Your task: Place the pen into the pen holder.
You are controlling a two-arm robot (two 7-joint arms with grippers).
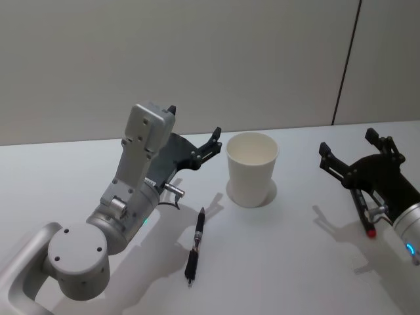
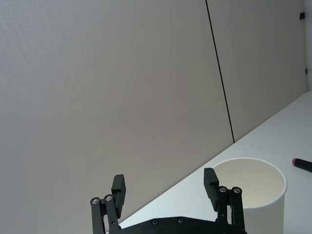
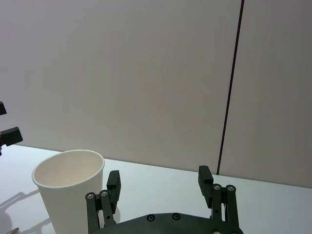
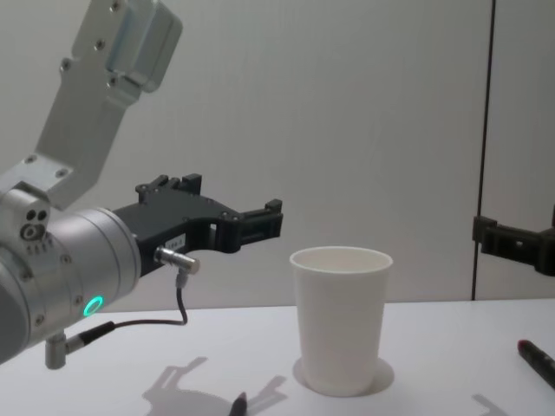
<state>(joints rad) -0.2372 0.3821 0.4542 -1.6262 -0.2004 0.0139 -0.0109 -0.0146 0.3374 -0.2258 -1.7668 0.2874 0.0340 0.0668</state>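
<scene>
Both grippers are hovering spread open on either side of the pen holder (image 1: 252,167), and the pen (image 1: 195,246) is lying loose on the table (image 1: 295,262).

The pen holder is standing upright, mouth up. The pen is lying flat to its near left, toward the robot and apart from it. The left gripper (image 1: 194,123) is hanging just left of the pen holder's rim, jaws apart, gripping nothing. The right gripper (image 1: 348,141) is hanging farther off to the pen holder's right, likewise released.
</scene>
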